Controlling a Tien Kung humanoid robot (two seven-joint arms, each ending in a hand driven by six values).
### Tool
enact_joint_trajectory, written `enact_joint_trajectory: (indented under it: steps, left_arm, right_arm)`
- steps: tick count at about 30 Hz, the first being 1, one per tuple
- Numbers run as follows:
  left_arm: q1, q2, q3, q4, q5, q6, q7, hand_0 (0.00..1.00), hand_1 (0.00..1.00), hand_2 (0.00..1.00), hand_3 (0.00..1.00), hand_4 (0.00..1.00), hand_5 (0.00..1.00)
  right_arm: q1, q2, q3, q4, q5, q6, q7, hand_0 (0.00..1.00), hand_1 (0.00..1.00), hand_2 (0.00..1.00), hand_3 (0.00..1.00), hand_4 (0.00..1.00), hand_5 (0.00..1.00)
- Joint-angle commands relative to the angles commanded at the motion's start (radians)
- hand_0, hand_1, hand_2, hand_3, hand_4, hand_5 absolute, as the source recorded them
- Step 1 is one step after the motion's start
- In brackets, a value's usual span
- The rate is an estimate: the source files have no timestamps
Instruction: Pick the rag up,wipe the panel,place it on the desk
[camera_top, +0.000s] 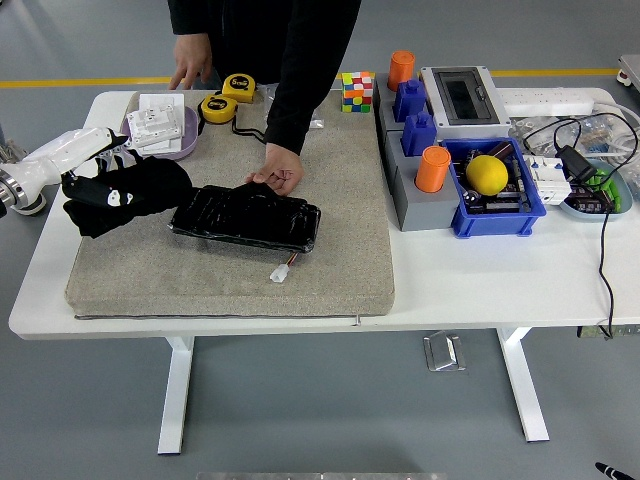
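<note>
A black rag (125, 193) hangs bunched in my left hand (100, 160), which is shut on it above the left part of the grey mat (230, 270). The rag's right edge reaches the left end of the black glossy panel (246, 216), which lies flat on the mat. A person's hand (277, 174) presses on the panel's far edge, holding it down. A small white connector (282, 271) on a short wire lies in front of the panel. My right hand is out of sight.
A purple tray (165, 145) with white boxes sits behind the rag. Two yellow tape measures (228, 97) and the person's other hand (190, 66) are at the far edge. A colour cube (357, 91), grey and blue bins (497, 210) and cables (600, 230) fill the right side.
</note>
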Motion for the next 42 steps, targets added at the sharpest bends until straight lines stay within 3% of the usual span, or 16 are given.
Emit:
enact_joint_trajectory:
  steps: [6, 14, 31, 42]
  left_arm:
    - [0.001, -0.011, 0.012, -0.018, -0.035, -0.007, 0.032, 0.278, 0.206, 0.340, 0.552, 0.719, 0.002]
    - [-0.001, -0.042, 0.042, 0.017, -0.034, 0.021, 0.043, 0.276, 0.206, 0.342, 0.553, 0.720, 0.002]
    - [-0.008, -0.079, 0.081, 0.049, -0.072, 0.053, 0.092, 0.277, 0.205, 0.342, 0.553, 0.723, 0.005]
    - [-0.012, -0.105, 0.092, 0.032, -0.065, 0.060, 0.114, 0.276, 0.205, 0.342, 0.554, 0.723, 0.005]
  right_arm:
    - [-0.002, -0.001, -0.006, -0.002, -0.003, 0.001, 0.000, 0.777, 0.736, 0.725, 0.679, 0.998, 0.585]
    - [0.001, -0.005, -0.008, 0.000, -0.010, 0.001, 0.000, 0.777, 0.736, 0.725, 0.679, 0.998, 0.585]
    - [0.010, -0.015, 0.010, 0.004, -0.061, 0.001, -0.002, 0.777, 0.737, 0.725, 0.679, 0.998, 0.584]
    - [0.012, -0.018, 0.004, 0.001, -0.061, 0.002, -0.002, 0.777, 0.736, 0.725, 0.680, 0.998, 0.582]
